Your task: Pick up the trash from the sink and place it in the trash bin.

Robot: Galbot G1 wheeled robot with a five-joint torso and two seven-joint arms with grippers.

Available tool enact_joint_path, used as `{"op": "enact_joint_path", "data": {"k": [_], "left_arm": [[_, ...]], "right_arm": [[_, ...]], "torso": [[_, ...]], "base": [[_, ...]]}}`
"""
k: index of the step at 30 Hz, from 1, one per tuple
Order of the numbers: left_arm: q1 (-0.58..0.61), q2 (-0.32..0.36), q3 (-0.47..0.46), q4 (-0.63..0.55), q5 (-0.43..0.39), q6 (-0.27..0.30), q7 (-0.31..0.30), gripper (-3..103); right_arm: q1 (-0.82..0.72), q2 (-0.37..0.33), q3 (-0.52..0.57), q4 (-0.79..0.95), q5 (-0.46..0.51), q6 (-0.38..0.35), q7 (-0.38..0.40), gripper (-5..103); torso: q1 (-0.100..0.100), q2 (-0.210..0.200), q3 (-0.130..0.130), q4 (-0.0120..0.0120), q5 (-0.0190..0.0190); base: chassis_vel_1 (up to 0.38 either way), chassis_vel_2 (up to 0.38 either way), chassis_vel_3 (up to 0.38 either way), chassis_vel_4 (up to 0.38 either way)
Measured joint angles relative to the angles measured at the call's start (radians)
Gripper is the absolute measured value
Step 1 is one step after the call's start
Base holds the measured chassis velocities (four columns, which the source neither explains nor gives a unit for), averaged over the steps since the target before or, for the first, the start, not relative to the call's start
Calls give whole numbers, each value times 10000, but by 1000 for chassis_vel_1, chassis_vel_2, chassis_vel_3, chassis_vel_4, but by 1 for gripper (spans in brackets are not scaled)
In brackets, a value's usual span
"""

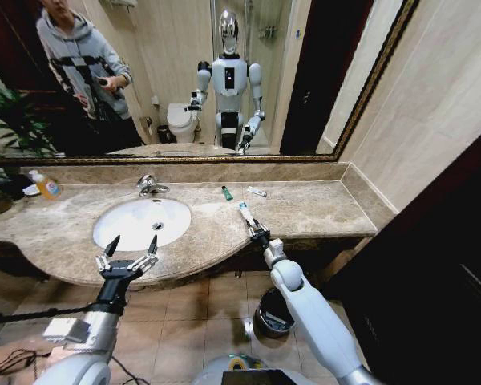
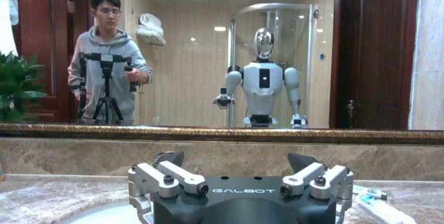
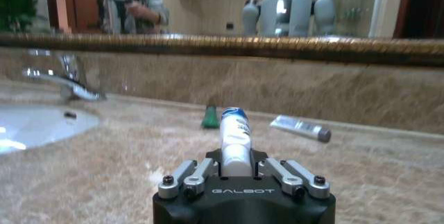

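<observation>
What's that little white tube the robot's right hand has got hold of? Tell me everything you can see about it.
The tube is small, slim and white, plastic by its look, with a blue end pointing away from the right gripper. The gripper's fingers are shut on its near end. In the head view it sticks out over the stone counter, right of the sink. Whether it touches the counter I cannot tell.

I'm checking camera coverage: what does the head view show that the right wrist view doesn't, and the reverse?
Head view alone: the bin on the floor, the soap bottle, and the open left hand at the sink's front edge. Right wrist view alone: a close look at the right hand shut on a white tube. Both: the faucet, a green piece, and a flat tube on the counter.
</observation>
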Motion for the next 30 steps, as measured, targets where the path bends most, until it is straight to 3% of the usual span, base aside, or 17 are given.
{"op": "enact_joint_path", "data": {"k": [14,25,30], "left_arm": [[0,0,1,0,0,0,1,100],[0,0,0,0,0,0,0,100],[0,0,0,0,0,0,0,100]], "right_arm": [[-2651,-477,1982,2544,143,396,37,25],[-5500,570,3640,3643,-227,1441,197,25],[-6678,1259,4026,3133,-1185,2425,40,25]], "torso": [[-2,0,0,-1,0],[-2,1,-1,-1,-1],[-2,2,-1,-3,-1]], "base": [[0,0,0,0],[0,0,0,0],[0,0,0,0]]}}
